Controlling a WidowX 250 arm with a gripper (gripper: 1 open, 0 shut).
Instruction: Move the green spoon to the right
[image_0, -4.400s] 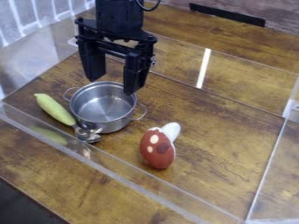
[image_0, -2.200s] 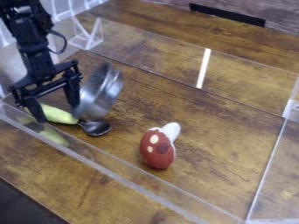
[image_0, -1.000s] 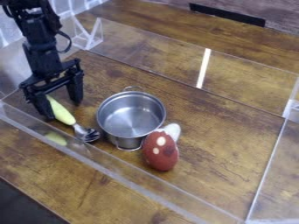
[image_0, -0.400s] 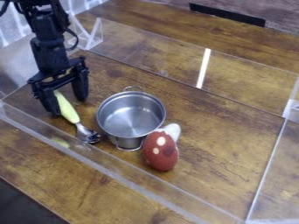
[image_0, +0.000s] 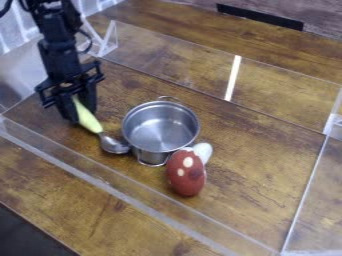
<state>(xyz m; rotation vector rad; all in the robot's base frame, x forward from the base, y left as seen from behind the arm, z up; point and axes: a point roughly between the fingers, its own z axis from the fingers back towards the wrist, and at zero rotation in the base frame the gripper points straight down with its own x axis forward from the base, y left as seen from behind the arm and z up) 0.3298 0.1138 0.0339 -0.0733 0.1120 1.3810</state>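
Already the black claw (image_0: 76, 105) is clamped on the yellow-green spoon's (image_0: 94, 123) handle; carrying it right across the bench remains.

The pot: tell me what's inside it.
The pot looks empty; only its bare steel floor and far wall show. The near inner wall is hidden by the rim.

Steel pot (image_0: 160, 129) sits just right of the green spoon (image_0: 94, 124), probably touching its bowl. Red mushroom toy (image_0: 186, 172) crowds the pot's front-right. Counter (image_0: 254, 120) beyond is open. Clear wall (image_0: 94, 165) fences the front.
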